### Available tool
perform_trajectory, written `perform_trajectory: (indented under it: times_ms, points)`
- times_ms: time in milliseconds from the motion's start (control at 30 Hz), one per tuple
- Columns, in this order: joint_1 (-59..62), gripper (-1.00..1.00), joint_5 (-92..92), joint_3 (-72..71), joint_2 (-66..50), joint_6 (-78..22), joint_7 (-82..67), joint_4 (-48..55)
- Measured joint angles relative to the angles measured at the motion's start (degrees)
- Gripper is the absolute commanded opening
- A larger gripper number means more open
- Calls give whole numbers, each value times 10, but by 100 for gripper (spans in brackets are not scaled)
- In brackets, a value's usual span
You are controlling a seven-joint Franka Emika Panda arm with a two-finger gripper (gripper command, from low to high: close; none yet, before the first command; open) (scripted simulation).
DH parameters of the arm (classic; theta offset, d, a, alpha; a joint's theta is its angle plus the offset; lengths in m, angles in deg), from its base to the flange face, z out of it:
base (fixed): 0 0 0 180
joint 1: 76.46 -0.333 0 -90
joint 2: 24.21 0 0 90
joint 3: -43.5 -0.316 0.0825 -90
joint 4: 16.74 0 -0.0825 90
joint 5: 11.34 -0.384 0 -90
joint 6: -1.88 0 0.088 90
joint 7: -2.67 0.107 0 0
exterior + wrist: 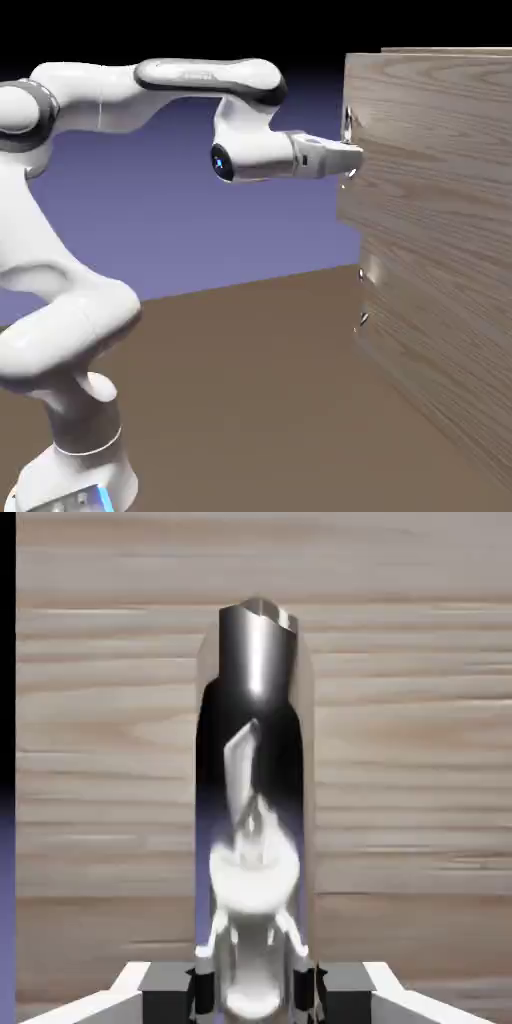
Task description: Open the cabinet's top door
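Observation:
The cabinet (440, 250) of grey-brown wood grain stands at the exterior view's right. Its top door (425, 130) carries a small shiny metal handle (348, 125) at its left edge. My gripper (352, 155) reaches level from the left and is shut on that handle. In the hand view the handle (255, 792) rises as a tall chrome bar between my fingertips (165, 992), in front of the wood of the top door (400, 762). The door stands slightly open, its edge out past the lower door.
The lower door (430, 330) has its own small metal handle (365, 295) below. The brown table (250, 400) spreads in front of the cabinet, and the arm's base (70, 470) stands at the lower left.

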Motion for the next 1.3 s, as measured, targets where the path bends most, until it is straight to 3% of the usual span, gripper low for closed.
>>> perform_trajectory:
  times_ms: [533,933,1300]
  points:
    - [-332,-100,0,294,-34,-2,-150,-83]
    - [-577,-100,272,519,123,-5,17,-238]
    - [-758,-100,546,671,294,73,166,-334]
